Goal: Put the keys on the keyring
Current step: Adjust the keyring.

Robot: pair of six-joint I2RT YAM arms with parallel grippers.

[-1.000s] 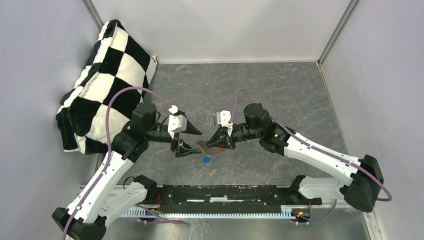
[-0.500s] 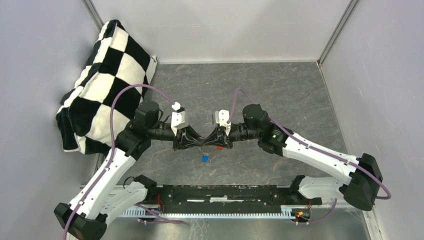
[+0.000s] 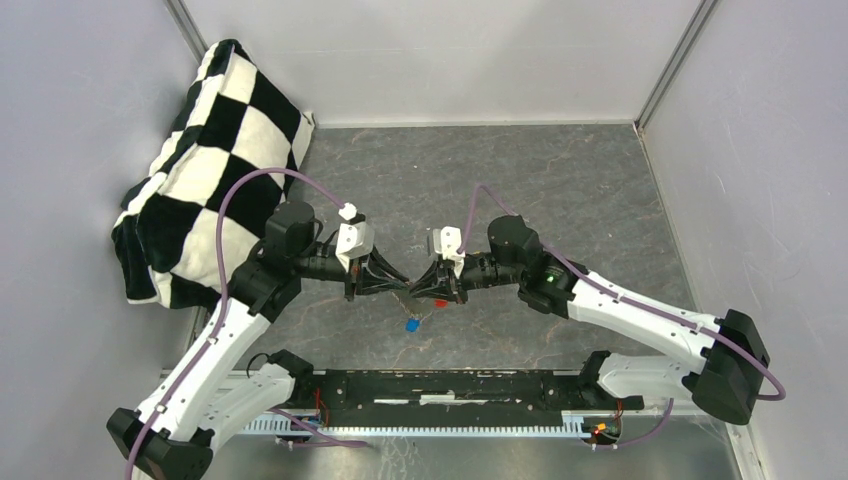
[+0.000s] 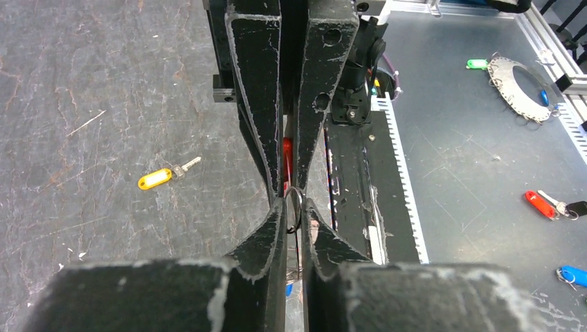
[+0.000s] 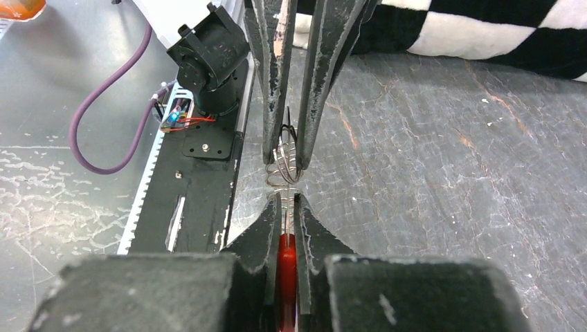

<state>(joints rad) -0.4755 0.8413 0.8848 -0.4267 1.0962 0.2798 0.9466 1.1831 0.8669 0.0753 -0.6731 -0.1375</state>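
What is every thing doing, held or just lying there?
Left gripper: shut on the thin silver wire ring.
Right gripper: shut on the long red key tag.
Blue-capped metal key: under the grippers, hanging or lying, cannot tell.
Yellow-capped metal key: lying loose on the grey table.
Black-and-white checked cushion: leaning in the left corner.

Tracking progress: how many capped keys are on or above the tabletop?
At least 3: the yellow-capped key lies flat in the left wrist view; the blue-capped key is nearside of the left pincer; the red-capped key is held in the right pincer. Others may be hidden.
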